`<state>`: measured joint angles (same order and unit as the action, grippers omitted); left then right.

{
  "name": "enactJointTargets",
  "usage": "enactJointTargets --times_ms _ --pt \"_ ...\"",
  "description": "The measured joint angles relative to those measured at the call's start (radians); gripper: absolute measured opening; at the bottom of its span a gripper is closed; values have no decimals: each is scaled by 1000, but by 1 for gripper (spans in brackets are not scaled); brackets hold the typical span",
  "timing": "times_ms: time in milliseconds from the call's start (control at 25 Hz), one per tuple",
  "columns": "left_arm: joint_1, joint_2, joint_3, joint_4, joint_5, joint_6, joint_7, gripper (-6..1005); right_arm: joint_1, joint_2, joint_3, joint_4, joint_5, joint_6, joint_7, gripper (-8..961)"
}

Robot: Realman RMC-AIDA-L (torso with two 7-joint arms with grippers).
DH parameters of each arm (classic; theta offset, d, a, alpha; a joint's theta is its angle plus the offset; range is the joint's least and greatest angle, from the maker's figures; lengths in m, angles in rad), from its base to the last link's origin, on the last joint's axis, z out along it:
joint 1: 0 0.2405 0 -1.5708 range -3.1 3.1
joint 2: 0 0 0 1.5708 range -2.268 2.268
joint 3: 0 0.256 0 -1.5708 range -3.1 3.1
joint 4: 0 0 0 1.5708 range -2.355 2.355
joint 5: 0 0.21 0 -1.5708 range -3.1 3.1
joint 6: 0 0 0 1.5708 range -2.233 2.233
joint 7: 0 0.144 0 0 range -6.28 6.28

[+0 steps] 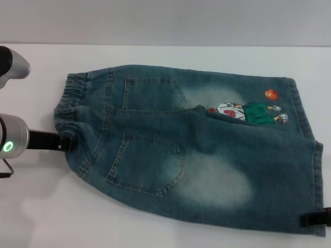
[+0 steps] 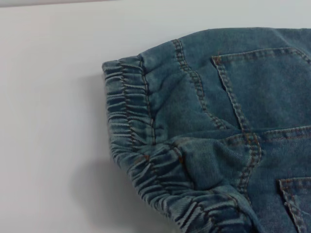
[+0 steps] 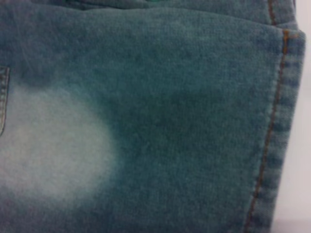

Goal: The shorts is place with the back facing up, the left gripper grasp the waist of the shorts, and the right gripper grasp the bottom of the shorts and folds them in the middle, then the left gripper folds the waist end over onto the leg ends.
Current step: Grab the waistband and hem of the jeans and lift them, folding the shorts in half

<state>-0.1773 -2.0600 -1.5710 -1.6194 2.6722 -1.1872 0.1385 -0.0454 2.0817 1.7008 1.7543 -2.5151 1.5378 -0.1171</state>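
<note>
The blue faded denim shorts (image 1: 196,150) lie back up on the white table, with two patch pockets showing. The gathered waist (image 1: 70,101) is at the left and the leg hems (image 1: 309,155) are at the right, close to the cartoon print (image 1: 248,111). My left gripper (image 1: 69,142) reaches in from the left and is shut on the near corner of the waist (image 2: 146,160). At the near right corner my right gripper (image 1: 314,219) has a black finger over the denim and is part open at the bottom hem (image 3: 279,126). The near half bulges slightly over the far half along the middle seam.
The white table (image 1: 46,206) runs to a far edge against a grey wall (image 1: 165,20). Another rounded silver arm segment (image 1: 13,64) sits at the far left.
</note>
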Motion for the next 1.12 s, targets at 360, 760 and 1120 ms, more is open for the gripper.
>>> enactJointTargets --times_ms 360,760,1120 --pt "-1 0 2 1 0 0 1 223 7 -2 -24 -6 4 -15 0 651" --pt "-1 -2 3 1 0 0 2 223 6 -2 -26 -11 5 -31 1 652" --pt "-4 -2 5 1 0 0 2 222 3 -4 -24 -11 -2 -4 7 651"
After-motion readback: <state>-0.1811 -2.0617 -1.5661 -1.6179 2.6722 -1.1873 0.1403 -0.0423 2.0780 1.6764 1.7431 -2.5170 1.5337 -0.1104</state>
